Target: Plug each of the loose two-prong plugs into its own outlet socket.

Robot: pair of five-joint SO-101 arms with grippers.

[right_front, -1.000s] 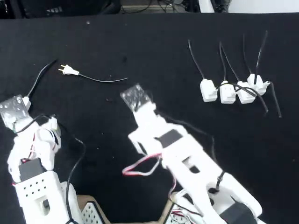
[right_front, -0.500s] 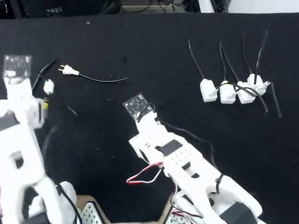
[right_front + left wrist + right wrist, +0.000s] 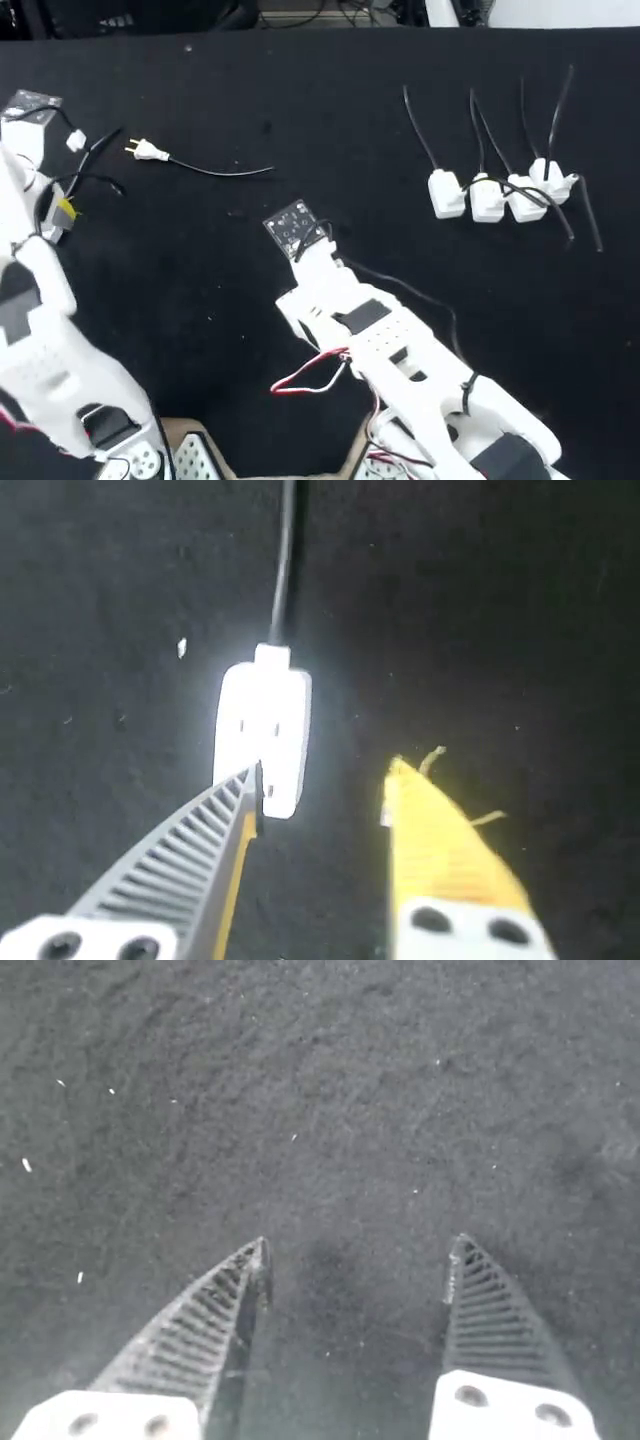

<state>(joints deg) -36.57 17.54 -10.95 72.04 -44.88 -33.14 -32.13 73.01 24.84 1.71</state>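
A: Claws?
B: Left part open, right wide: left gripper (image 3: 325, 775) with one fingertip at the white corded outlet socket (image 3: 262, 735); right gripper (image 3: 360, 1255) over black cloth (image 3: 300, 1080).
A: Plug?
B: The white two-prong plug (image 3: 148, 151) lies loose near that socket

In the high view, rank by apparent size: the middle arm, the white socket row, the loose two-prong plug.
Largest to smallest:
middle arm
white socket row
loose two-prong plug
The arm is nearer the camera, but the order is clear.

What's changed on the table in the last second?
The left arm's claw swung out toward the table's far edge, open over a white block on a black cord. The right arm's claw stayed still. The loose white two-prong plug and row of white outlet sockets stayed.
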